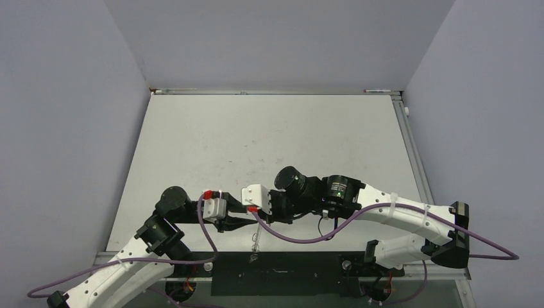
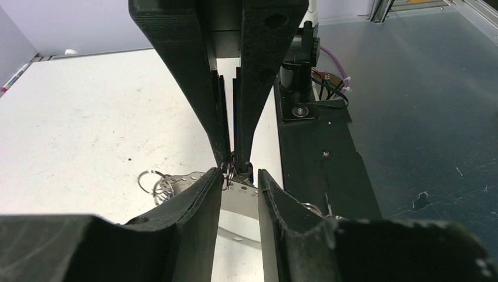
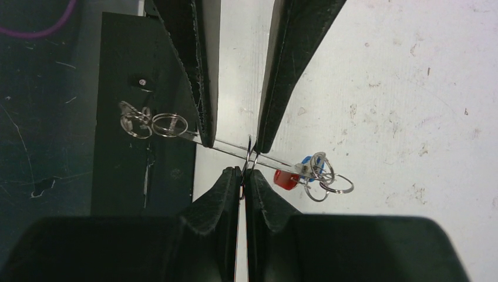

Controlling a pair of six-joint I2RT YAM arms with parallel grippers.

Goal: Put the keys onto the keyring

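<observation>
Centrally, in the top view, the two grippers meet nose to nose toward 6 o'clock of the white, speckled table (image 3: 411, 88).

The right gripper (image 3: 242, 175) has its black, ridged fingertips pressed almost together, pinched on the keyring (image 3: 276, 160). The keyring is seen edge-on as two thin, curved strands of silver wire, lifted off the table.

The left gripper (image 2: 241, 181) is held with its jaws apart. A flat silver metal strip (image 2: 242, 194) with small holes is seen across the gap between its fingers. Whether the pads bear on it cannot be told. Marks on the strip are too small to be read.

In the right wrist view, two keys hang at 3 to 4 o'clock of the right gripper's tips:
- The red-headed key (image 3: 285, 179) has a glossy, blocky plastic cover.
- The blue-headed key (image 3: 306, 161) is just beside the red one, at its 1 o'clock, and is partly hidden.

Small silver split rings (image 3: 327, 181) are bunched against both keys.

A second ring cluster (image 3: 150, 122), also bright wire, is seen at 10 o'clock of the tips. It lies over the matte black base plate (image 3: 117, 70) at the table's near edge.

A purple cable (image 1: 301, 239) is looped from the right arm at 5 o'clock of the meeting point.
</observation>
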